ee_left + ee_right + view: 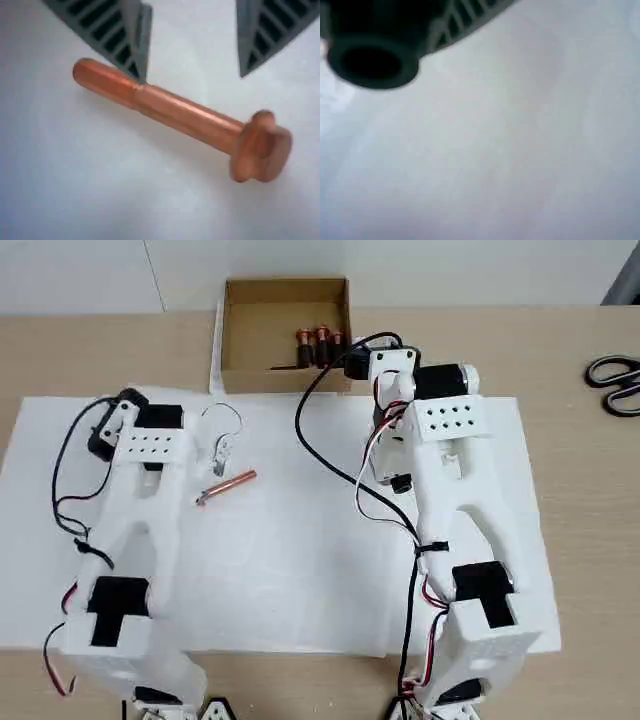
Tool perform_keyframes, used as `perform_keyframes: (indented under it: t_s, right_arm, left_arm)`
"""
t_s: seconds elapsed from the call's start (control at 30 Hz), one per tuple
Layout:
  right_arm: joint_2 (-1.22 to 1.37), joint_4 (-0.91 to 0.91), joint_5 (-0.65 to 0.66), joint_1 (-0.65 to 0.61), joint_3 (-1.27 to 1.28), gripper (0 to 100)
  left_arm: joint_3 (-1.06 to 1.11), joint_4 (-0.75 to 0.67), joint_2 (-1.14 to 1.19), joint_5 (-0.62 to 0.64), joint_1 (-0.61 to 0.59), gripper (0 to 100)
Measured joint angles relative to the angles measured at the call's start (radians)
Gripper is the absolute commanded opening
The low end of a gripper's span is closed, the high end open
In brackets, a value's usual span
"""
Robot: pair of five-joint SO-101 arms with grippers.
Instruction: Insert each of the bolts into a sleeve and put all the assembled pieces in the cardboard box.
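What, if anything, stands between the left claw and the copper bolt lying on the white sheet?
Nothing visible does. The left claw is open directly over the copper bolt, one fingertip above its shank, with bare white sheet around it.

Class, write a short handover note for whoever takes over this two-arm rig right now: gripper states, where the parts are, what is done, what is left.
Left gripper: open, poised over the bolt, which lies on the white sheet.
Right gripper: appears shut on a black sleeve, held off the sheet.
Done: three assembled pieces are in the cardboard box.
Left: grasp the bolt, insert it into the sleeve, put that piece in the box.
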Motion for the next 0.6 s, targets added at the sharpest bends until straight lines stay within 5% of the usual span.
perform_keyframes:
  t_s: [0.6]
  right_arm:
    - [0.0,0.0,0.0,0.0,0.0,0.4]
  left_arm:
    - [0.0,-0.049,0.068,0.092,0.02,12]
